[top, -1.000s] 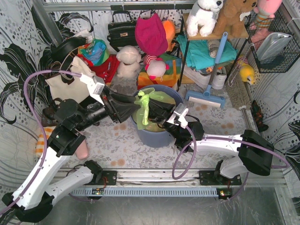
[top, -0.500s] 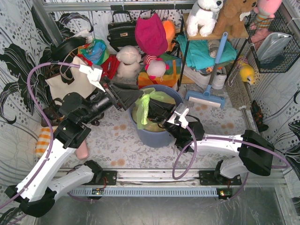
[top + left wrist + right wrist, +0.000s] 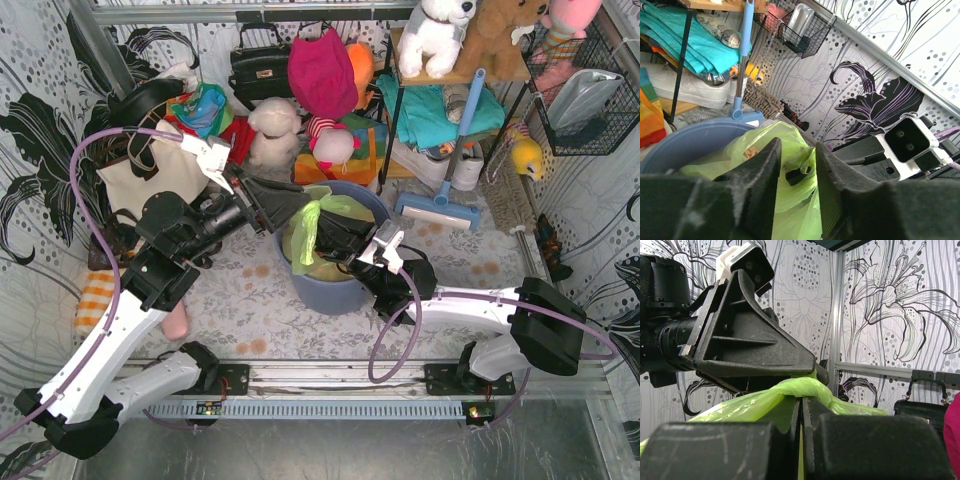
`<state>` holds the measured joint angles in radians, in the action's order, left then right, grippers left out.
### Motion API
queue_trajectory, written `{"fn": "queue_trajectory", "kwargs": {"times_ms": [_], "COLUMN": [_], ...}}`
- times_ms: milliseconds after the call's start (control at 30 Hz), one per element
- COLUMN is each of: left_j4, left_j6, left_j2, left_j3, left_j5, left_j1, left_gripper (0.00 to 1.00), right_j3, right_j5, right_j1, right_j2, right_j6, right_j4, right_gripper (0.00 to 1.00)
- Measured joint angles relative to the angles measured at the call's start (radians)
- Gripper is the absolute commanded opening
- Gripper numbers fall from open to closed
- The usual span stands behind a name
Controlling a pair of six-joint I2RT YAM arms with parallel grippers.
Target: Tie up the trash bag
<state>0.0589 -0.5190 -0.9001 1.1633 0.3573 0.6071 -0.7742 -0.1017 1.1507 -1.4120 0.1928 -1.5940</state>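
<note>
Our right claw (image 3: 801,405) pinches the trash bag (image 3: 762,401); our left claw (image 3: 797,146) is apart. If we tug hard, it may rip.

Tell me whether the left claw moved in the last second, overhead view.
Yes. The left claw has moved up the view, away from the arm bases, along the left side of the blue bin toward its far rim.
</note>
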Motion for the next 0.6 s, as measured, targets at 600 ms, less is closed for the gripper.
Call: {"fn": "queue_trajectory", "kwargs": {"times_ms": [600], "left_j4": [-0.001], "left_j6": [0.000], "left_j2": [-0.006], "left_j3": [0.000], "left_j5": [0.013], "left_j1": [0.000], "left_gripper": [0.00], "right_j3": [0.002], "right_j5": [0.000], "right_j1": [0.000], "right_j2": [0.002], "right_j6": [-0.002], "right_j4": [0.000], "right_gripper": [0.00]}}
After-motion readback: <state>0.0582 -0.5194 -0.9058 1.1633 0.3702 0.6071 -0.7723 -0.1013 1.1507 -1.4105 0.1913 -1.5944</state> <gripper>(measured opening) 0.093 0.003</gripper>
